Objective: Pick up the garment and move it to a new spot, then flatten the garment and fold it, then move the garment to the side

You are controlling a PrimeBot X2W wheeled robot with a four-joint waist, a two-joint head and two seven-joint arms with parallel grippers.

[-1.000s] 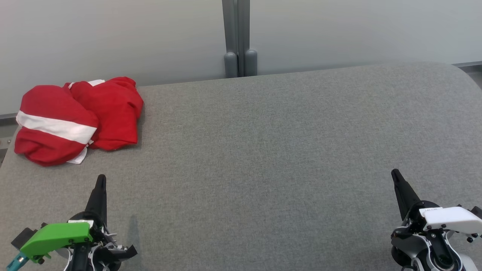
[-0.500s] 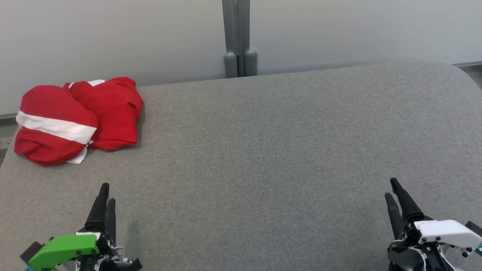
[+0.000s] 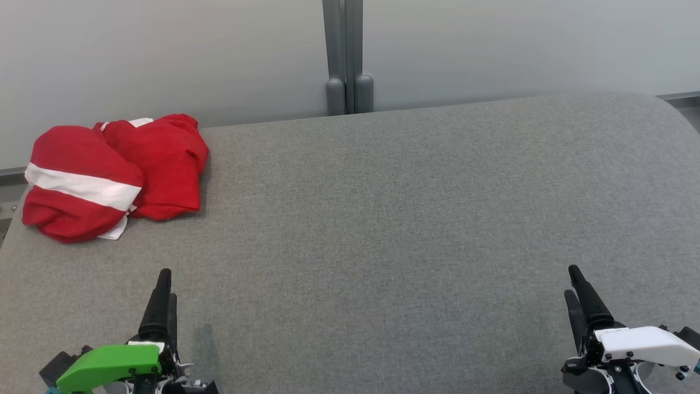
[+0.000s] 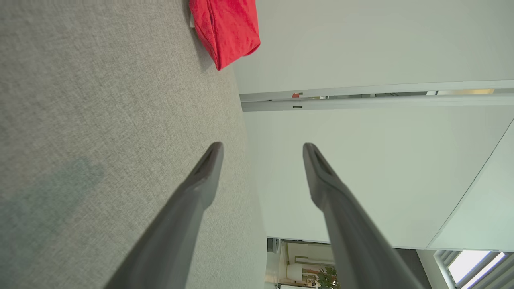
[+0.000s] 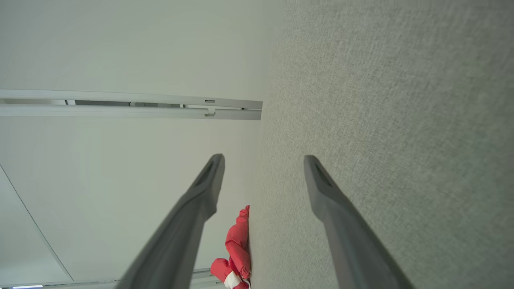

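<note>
The garment (image 3: 115, 175) is a crumpled red piece with a white stripe, heaped at the far left corner of the grey padded table (image 3: 383, 219). My left gripper (image 3: 168, 284) hovers near the front left, well short of the garment, fingers apart and empty. In the left wrist view the garment (image 4: 227, 28) lies far ahead of the open left gripper (image 4: 261, 146). My right gripper (image 3: 570, 280) is at the front right, far from the garment. The right wrist view shows the right gripper (image 5: 263, 158) with fingers spread, nothing between them, and the garment (image 5: 237, 249) far off.
A pale wall panel runs behind the table, with a grey post (image 3: 344, 54) at its middle. The table's left edge lies just beyond the garment, and its far right corner (image 3: 667, 109) is rounded.
Both grippers went from shut to open and drew back toward the near edge. The left one also shifted a little to the right. The garment has not moved.
</note>
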